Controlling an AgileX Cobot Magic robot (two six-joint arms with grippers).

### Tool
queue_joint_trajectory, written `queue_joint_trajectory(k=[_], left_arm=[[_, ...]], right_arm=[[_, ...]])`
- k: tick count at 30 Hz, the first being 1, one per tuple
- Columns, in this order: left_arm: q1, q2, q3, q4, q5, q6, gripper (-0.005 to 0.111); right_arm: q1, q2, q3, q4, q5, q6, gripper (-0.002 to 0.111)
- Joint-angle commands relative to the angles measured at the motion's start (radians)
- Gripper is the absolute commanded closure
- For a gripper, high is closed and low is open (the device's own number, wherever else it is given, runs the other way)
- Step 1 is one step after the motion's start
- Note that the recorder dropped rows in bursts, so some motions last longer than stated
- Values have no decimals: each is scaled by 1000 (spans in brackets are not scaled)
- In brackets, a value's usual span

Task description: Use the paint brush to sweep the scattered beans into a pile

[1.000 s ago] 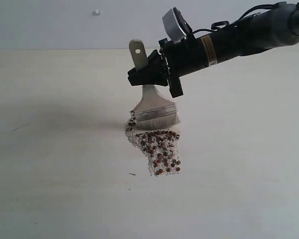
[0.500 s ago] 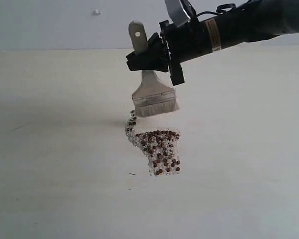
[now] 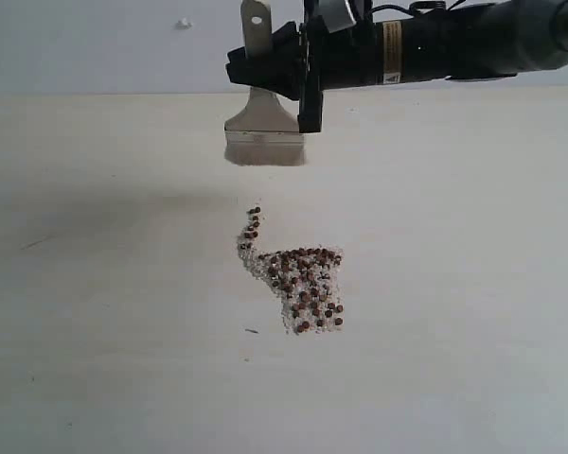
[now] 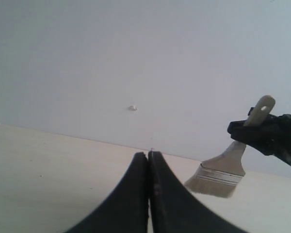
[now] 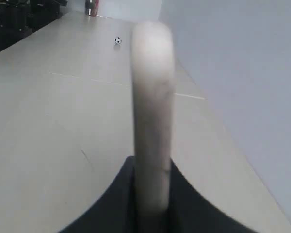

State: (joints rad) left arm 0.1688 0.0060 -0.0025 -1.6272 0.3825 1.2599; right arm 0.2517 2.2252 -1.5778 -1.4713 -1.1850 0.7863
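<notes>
Right fingers (image 3: pixel 263 68) gripping paint brush (image 3: pixel 262 128), beans (image 3: pixel 303 284) below

Between the black right gripper's (image 3: pixel 256 68) jaws, the paint brush (image 3: pixel 262 128) shows pale wood, a silver band and cream bristles; below them, reddish-brown beans (image 3: pixel 303 284) speckle whitish crumbs (image 3: pixel 254 268).

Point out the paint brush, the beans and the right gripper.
paint brush (image 3: pixel 261 121), exterior view, flared head above the bristles.
beans (image 3: pixel 301 279), exterior view, middle of the cluster.
right gripper (image 3: pixel 256 64), exterior view, between its fingers at the handle.
</notes>
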Motion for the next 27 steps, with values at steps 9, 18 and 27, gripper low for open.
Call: queue_joint_trajectory(k=[9,18,27], left_arm=[[-7,-6,2,1,3,4,107],[-7,-6,2,1,3,4,107],[-7,-6,2,1,3,4,107]], right_arm=[[1,176,-211,24,100,121,108],[3,234,-224,-30,27,202,108],[3,234,-224,-123,-36,322,108]])
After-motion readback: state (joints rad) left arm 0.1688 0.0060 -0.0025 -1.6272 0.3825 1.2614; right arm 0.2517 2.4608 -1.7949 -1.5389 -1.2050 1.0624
